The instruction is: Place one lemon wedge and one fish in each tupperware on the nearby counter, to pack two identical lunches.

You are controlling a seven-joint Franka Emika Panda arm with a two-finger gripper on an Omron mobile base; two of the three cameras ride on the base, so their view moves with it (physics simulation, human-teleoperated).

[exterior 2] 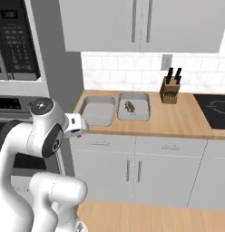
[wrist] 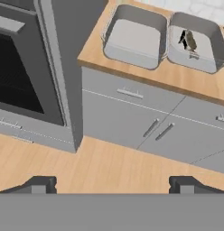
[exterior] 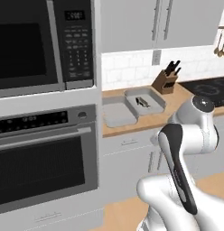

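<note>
Two pale-grey tupperware containers stand side by side on the wood counter [wrist: 175,77]. The left tupperware [wrist: 132,41] [exterior: 117,115] [exterior 2: 97,113] holds nothing. In the right tupperware [wrist: 203,56] [exterior: 155,97] [exterior 2: 139,114] lies one small grey-tan fish [wrist: 190,40] [exterior: 142,102] [exterior 2: 129,106]. The lemon wedges are out of view. My gripper [wrist: 112,185] hangs open well short of the counter, over the wooden floor in front of the cabinets, with nothing between its fingertips [wrist: 39,185].
A wall oven [exterior: 46,153] and microwave [exterior: 41,45] fill the tall unit left of the counter. A knife block [exterior 2: 170,88] stands at the backsplash, and a black stovetop [exterior 2: 216,108] lies further right. Grey drawers and doors [wrist: 150,122] sit under the counter.
</note>
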